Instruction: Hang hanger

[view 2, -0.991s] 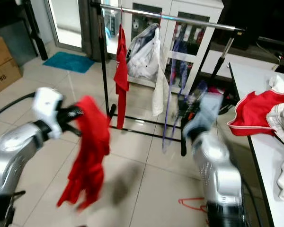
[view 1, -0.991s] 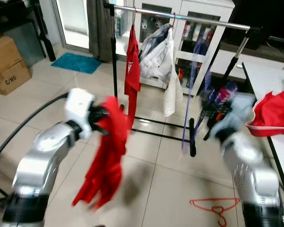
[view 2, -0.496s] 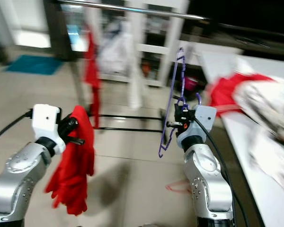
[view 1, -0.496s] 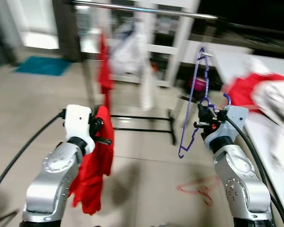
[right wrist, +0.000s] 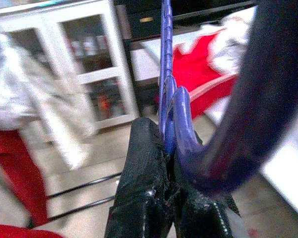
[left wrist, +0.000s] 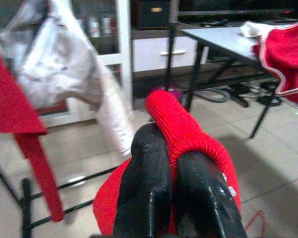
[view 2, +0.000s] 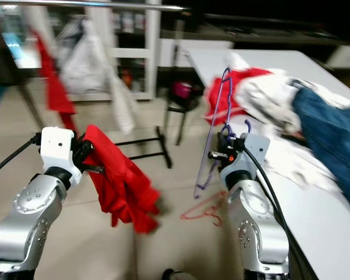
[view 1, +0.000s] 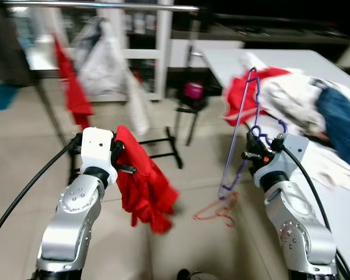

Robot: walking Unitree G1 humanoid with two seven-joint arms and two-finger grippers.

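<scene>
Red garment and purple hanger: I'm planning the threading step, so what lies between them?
Nothing between the red garment and purple hanger; behind the gap, a red hanger on the floor, head views.

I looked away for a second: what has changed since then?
Mainly the camera swung right: the table with piled clothes now fills the right side and the clothes rack sits further left. The left gripper still clamps the red garment; the right gripper still holds the purple hanger.

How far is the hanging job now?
Done so far: each gripper has its item. The left gripper is shut on the red garment, the right gripper on the purple hanger. Left: the garment is not on the hanger yet, and the rail stands apart, behind.
</scene>
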